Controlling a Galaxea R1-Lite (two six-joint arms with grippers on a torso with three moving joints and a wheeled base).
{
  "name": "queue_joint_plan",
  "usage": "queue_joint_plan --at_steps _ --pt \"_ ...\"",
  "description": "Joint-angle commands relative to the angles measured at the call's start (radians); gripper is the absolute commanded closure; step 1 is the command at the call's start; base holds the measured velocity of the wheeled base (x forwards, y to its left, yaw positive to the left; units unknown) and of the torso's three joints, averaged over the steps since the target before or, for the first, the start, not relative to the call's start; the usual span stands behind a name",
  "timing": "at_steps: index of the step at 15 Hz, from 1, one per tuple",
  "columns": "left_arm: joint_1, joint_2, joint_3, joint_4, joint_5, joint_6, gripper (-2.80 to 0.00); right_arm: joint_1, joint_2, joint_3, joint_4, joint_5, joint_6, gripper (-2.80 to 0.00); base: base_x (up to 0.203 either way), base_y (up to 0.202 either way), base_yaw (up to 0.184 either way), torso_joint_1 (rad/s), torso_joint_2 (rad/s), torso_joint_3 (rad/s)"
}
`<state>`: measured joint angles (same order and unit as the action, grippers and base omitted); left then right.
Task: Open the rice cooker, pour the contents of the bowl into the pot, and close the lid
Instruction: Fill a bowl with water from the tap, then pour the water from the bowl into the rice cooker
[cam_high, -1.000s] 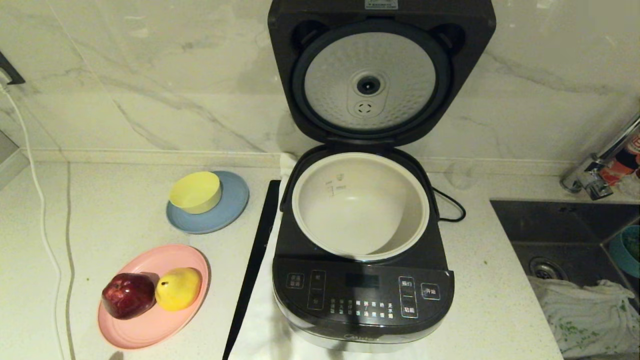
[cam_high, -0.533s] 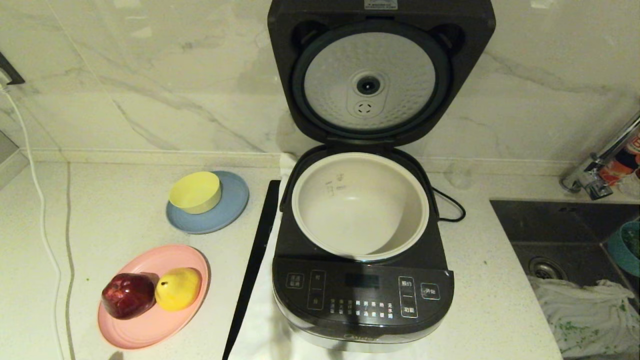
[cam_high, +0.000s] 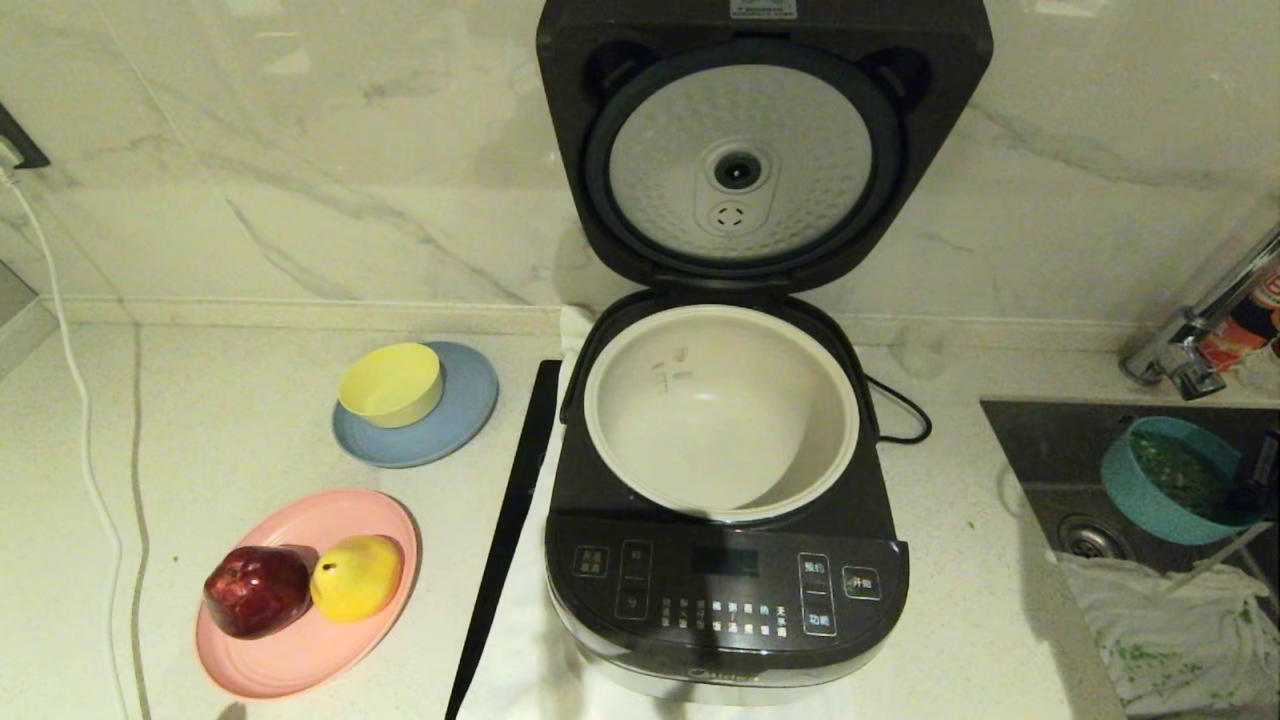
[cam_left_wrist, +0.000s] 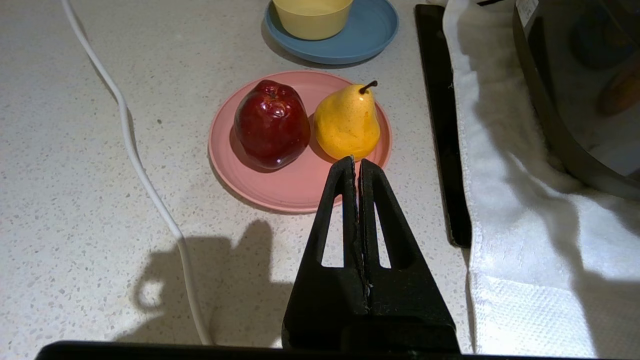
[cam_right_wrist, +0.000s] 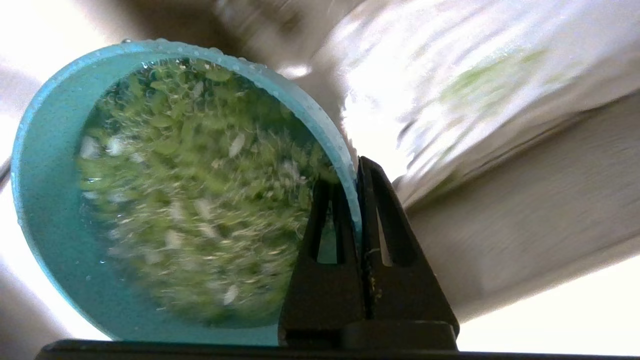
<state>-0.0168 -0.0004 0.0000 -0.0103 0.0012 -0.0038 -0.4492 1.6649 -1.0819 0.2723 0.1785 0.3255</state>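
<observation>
Bowl (cam_high: 1170, 480) is over the sink (cam_high: 1060, 440), off to the cooker's right, w/ wet chopped greens inside. Right gripper (cam_right_wrist: 356, 175) is clamped on its rim, one finger in, one out. Pot (cam_high: 720, 410) sits open to the bowl's left, lid (cam_high: 740, 150) up. Right arm is the nearer one; carry goes leftward. Left gripper (cam_left_wrist: 356, 162) parked near the pink plate (cam_left_wrist: 295, 190), jaws closed on nothing.

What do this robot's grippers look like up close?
Both look alike. The left gripper and right gripper each have two matte black fingers shaped like tall narrow triangles, with a long cut-out window in each and a rough inner edge. They rise from a black block. No cables or markings show.
</observation>
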Motion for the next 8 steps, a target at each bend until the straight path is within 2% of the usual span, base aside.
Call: queue_joint_plan --at_steps 1,6,8 --pt "0.000 -0.001 0.003 0.000 0.000 -0.001 0.00 0.163 -0.144 -0.011 0.071 -0.022 0.006 0.00 0.000 0.000 0.000 0.000 0.00 0.000" --pt "0.000 0.000 0.003 0.000 0.000 0.001 0.00 0.539 -0.249 -0.087 0.167 -0.200 0.066 0.00 0.000 0.000 0.000 0.000 0.00 0.000" --pt "0.000 0.000 0.003 0.000 0.000 -0.001 0.00 0.645 -0.256 -0.163 0.211 -0.258 0.092 0.00 0.000 0.000 0.000 0.000 0.00 0.000"
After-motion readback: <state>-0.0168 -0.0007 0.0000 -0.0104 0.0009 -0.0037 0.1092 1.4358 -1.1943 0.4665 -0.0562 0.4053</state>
